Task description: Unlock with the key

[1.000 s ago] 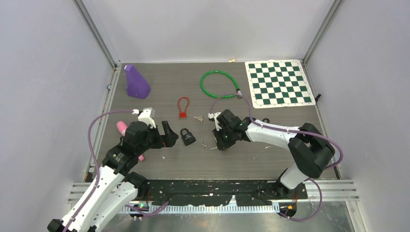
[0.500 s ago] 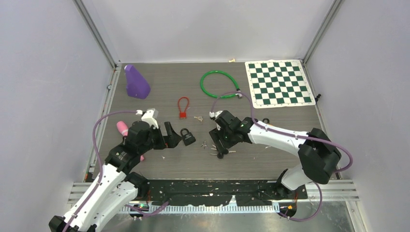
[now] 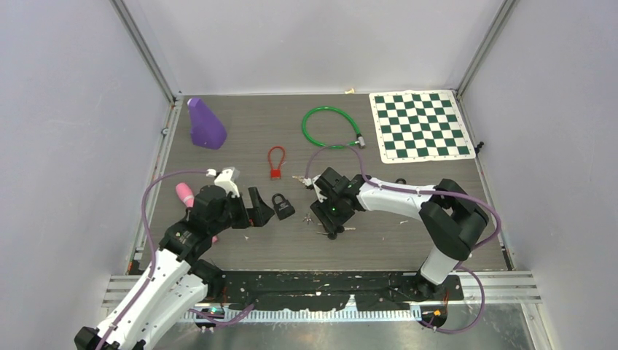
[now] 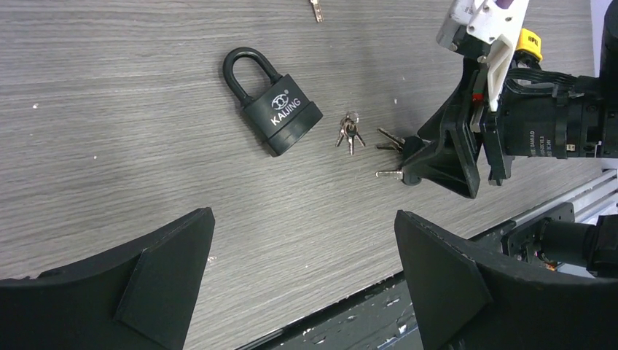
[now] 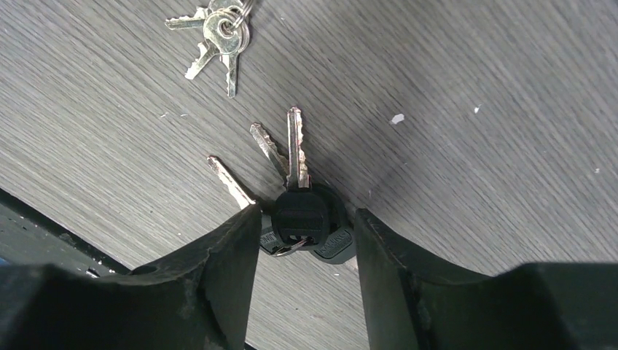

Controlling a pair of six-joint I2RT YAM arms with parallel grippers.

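Grey wood-grain table (image 3: 408, 233), pale walls (image 3: 306, 44). Chessboard (image 3: 419, 125), green cable (image 3: 331, 127), purple cone (image 3: 205, 124) far side. Left gripper (image 4: 302, 217) wide, padlock (image 4: 275, 109) ahead. Right gripper (image 5: 307, 219) astride black-headed keys (image 5: 295, 168); grip unclear.

White-shelled left arm (image 3: 157, 283) and right arm (image 3: 397, 199), black joint housings (image 3: 459, 222), looping purple cables (image 3: 169, 176), matte black wedge-shaped fingers (image 4: 160, 255), white wrist mount (image 4: 484, 18).

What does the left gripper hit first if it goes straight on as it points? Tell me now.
Probably the black padlock, lying flat just ahead of the open left gripper, slightly left of its midline in the wrist view. The small key bunch sits right of that line; depth is unclear.
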